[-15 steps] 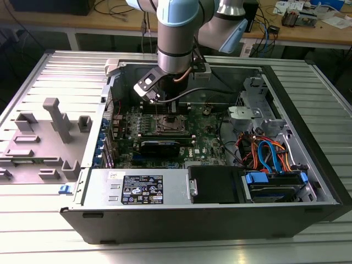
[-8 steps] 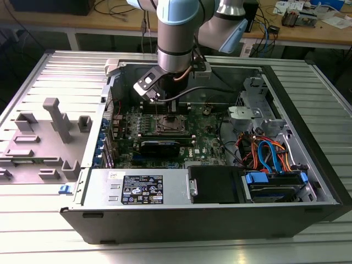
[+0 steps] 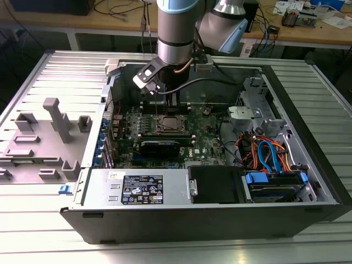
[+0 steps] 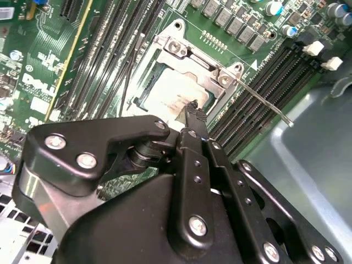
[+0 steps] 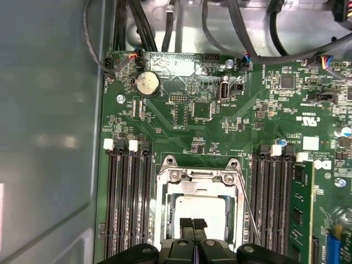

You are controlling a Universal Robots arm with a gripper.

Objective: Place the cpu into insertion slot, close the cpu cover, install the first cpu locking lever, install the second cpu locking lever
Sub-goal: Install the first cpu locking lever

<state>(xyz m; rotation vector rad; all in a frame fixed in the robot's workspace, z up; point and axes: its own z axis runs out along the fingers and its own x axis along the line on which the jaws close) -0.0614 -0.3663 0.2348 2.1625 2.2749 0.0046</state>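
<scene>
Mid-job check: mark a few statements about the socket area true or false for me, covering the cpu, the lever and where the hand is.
1. The cpu shows through the window of the cpu cover. True.
2. The hand hangs over the drive bay. False: in both wrist views it is right over the cpu.
3. The hand holds the coin battery. False: the coin battery sits on the board, well apart from the hand.
4. In the second wrist view, a thin lever juts out over the memory slots. True.
</scene>
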